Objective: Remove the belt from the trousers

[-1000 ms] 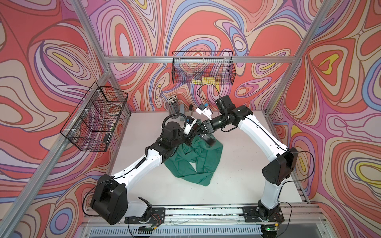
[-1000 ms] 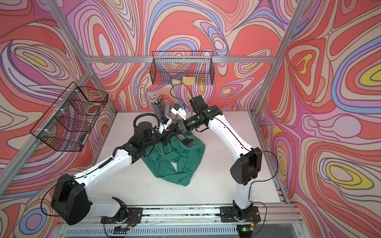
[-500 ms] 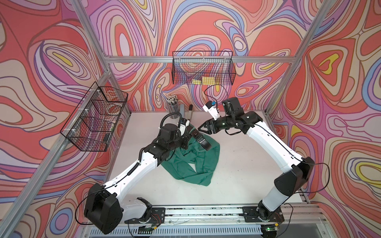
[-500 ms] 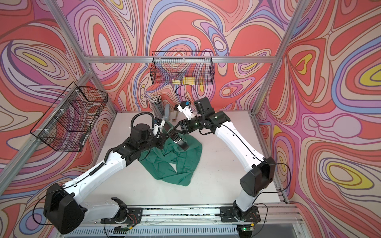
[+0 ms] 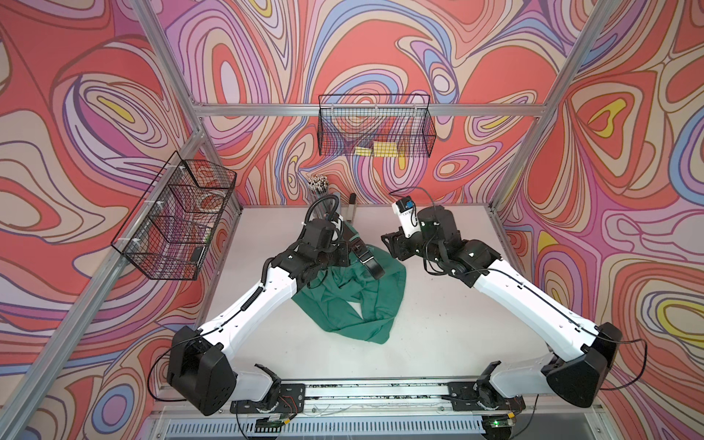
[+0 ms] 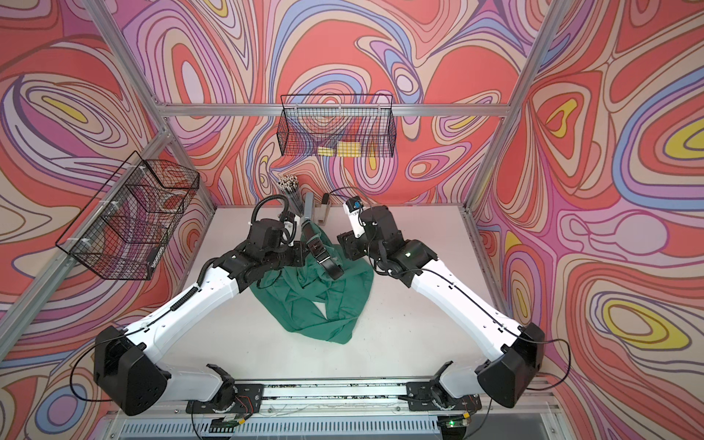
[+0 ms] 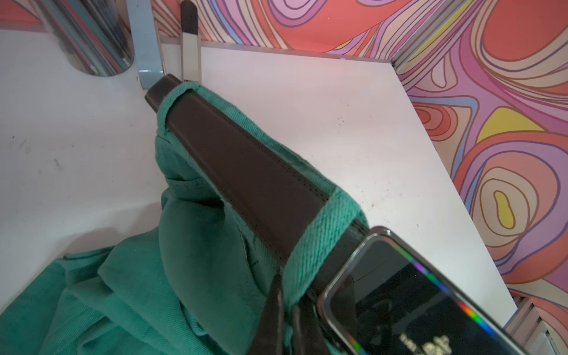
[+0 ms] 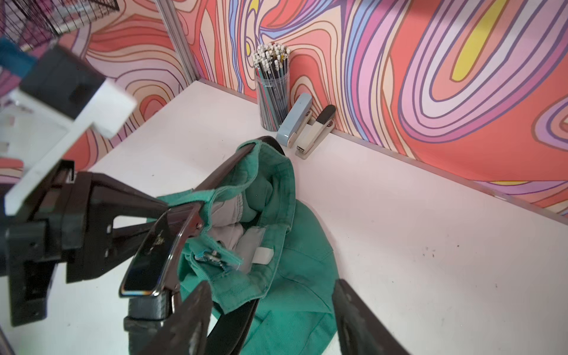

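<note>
A belt loop of the trousers (image 5: 367,259) sat pinched by the left gripper (image 8: 161,215) near the buckle (image 8: 150,258); the wide-open, empty right gripper (image 8: 270,284) looked best used pulling the belt.

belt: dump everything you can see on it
Black leather-like belt, stitched edges, glossy dark rectangular buckle with metal rim. Strap runs through two belt loops of the teal cloth trousers, raised off the white table at the waistband. The left gripper pinches a belt loop beside the buckle.
</note>
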Available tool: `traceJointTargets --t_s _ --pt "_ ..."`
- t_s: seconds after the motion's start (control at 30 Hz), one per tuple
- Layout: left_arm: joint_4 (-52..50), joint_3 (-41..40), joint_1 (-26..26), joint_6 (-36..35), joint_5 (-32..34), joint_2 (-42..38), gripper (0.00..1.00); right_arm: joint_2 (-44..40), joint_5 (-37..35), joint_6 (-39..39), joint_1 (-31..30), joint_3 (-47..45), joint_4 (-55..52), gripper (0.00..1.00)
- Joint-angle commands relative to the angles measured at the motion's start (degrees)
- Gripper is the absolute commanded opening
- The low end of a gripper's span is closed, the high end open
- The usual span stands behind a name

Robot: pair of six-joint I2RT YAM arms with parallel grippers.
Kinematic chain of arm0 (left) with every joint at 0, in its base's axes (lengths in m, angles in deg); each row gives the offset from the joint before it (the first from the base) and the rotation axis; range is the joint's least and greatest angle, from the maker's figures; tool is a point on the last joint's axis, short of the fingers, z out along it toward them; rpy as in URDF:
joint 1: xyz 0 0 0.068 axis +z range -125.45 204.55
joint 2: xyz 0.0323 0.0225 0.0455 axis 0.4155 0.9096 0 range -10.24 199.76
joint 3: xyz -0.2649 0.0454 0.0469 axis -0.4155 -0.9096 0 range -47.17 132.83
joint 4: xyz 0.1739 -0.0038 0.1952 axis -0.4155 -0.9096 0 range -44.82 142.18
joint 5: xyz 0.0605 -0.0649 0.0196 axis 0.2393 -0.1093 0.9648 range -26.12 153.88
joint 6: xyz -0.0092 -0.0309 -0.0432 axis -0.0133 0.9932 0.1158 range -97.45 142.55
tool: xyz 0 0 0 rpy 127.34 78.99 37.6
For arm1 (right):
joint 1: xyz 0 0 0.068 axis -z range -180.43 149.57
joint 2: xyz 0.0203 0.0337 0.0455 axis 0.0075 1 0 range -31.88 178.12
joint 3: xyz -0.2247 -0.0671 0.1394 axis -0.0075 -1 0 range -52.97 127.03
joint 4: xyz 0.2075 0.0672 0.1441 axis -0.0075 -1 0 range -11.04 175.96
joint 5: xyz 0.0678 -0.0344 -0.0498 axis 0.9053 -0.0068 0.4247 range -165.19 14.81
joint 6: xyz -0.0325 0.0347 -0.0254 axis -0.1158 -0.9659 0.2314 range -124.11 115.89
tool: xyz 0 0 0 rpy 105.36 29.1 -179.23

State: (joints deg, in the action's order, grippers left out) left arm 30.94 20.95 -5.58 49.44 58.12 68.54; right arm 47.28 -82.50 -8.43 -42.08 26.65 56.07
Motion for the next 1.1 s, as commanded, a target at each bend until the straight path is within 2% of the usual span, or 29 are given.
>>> traceJointTargets --t_s 0.0,0.13,0.23,0.83,0.9,0.97,1.07 --pt "-3.06 2.67 0.04 6.64 2.83 0.91 0.0 -3.43 -10.18 1.81 -5.7 -3.21 4.61 0.67" --pt "-3.99 3.76 0.07 9.56 2.47 2.26 0.0 -5.24 -12.72 3.79 -10.43 -6.96 8.98 0.68" --pt "-5.54 5.25 0.07 10.7 2.3 3.34 0.0 -3.83 -14.25 5.81 -12.38 -6.76 8.32 0.7" --pt "-4.54 7.39 2.75 16.23 -3.62 6.2 0.0 6.72 -13.17 9.74 -13.02 -4.77 4.49 0.78" --pt "-4.18 7.39 3.05 16.76 -4.54 6.29 0.0 8.24 -14.76 10.49 -13.05 -4.57 4.49 0.79" --pt "-3.82 7.46 3.38 17.21 -5.13 6.36 0.0 10.36 -19.25 11.08 -13.02 -3.97 4.74 0.78" --pt "-3.73 7.65 3.64 17.23 -5.54 6.62 0.0 13.17 -29.05 12.2 -13.03 -2.7 7.04 0.68"
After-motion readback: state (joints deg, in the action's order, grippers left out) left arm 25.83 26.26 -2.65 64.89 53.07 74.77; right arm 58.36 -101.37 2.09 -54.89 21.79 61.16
